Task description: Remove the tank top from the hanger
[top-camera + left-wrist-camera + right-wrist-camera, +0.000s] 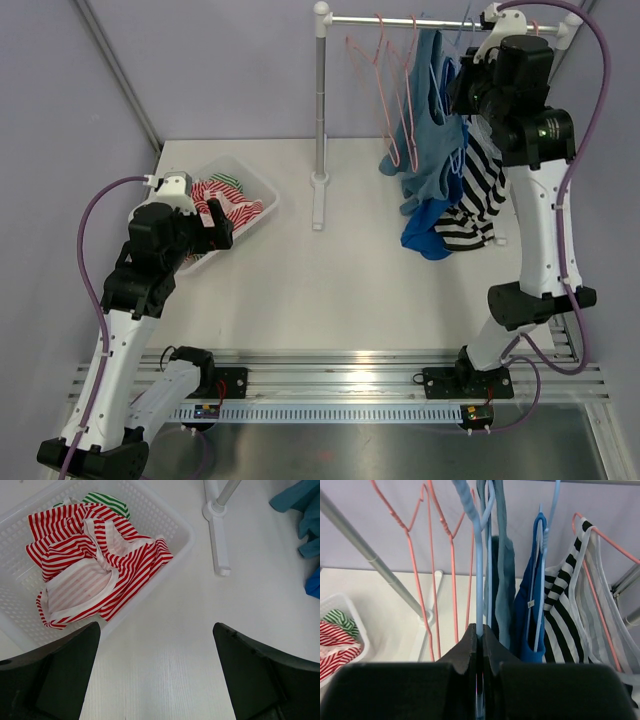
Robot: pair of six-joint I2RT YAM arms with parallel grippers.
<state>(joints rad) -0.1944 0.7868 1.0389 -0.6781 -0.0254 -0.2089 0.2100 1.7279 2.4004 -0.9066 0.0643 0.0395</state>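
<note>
Likely limp and light, the tank top (501, 590) is best taken by its strap (478, 580), but our right claw (479, 635) grips the light blue hanger, fully closed between its fingers; our left claw (156, 627) gapes empty.

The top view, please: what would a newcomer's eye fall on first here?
First comes the rail at the back right, hung with blue tops and a black-and-white striped top, where the right gripper is shut on a light blue hanger. Next, the red-striped clothes in the white basket at left, near the open left gripper.
</note>
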